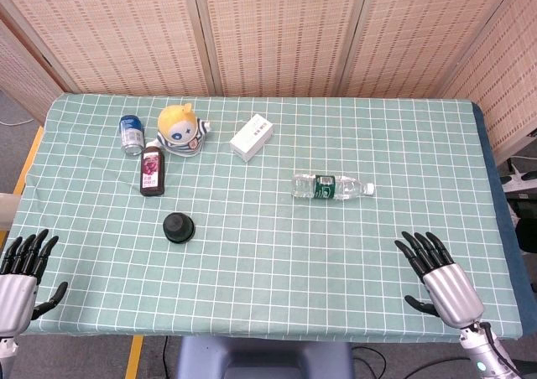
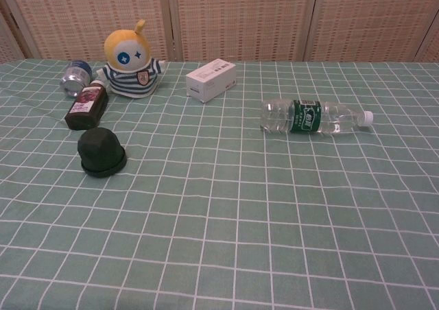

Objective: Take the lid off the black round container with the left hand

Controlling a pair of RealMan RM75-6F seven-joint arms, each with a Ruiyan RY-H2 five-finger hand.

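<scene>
Left hand (image 1: 21,266) empty, fingers spread, near table edge; reach toward lidded black round container (image 1: 179,227) not yet begun.

Looking like a lab or demo room w/ a staged test setup: table (image 1: 336,253) wearing a green checked cloth, woven folding screens (image 1: 277,31) standing behind it as backdrop, cables (image 1: 520,178) trailing on grey floor at the right, yellow floor tape (image 1: 134,355) showing near the front-left edge.
</scene>
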